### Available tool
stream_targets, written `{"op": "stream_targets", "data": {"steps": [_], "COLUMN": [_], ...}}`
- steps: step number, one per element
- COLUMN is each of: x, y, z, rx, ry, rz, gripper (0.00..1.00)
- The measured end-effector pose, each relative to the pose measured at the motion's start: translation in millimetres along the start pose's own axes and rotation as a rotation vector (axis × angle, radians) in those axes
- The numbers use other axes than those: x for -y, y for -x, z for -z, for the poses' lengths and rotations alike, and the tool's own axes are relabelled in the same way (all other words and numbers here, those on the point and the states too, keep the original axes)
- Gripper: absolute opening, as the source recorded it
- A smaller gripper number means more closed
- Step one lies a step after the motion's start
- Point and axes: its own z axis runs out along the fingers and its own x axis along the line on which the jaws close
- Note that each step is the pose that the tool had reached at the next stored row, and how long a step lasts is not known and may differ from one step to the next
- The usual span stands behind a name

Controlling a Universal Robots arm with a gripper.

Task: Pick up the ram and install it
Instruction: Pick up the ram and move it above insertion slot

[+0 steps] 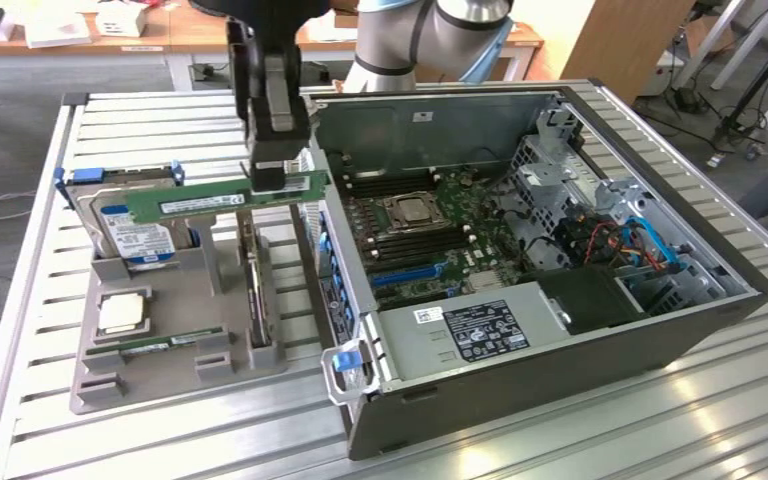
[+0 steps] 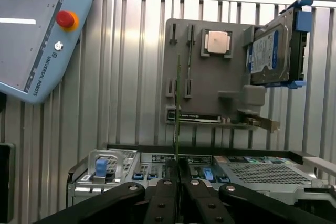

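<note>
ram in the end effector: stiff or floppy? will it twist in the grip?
Likely stiff: the ram juts straight out from the end effector, with no visible sag. Probably light: edge-on in the wrist view it is a thin board. It is gripped off-centre, so it may pivot if bumped.

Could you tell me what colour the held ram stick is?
The ram is green with a white label; the exterior view shows it best.
</note>
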Motion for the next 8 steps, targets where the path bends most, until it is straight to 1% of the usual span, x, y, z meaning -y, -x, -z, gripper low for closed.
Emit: {"op": "stream_targets", "data": {"steps": [8], "x": [24.6], "y": [-0.7], "z": [0.8], "rx": [0.0001], "ry": [0.0001], "rz": [0.008], "gripper": [0.12]}}
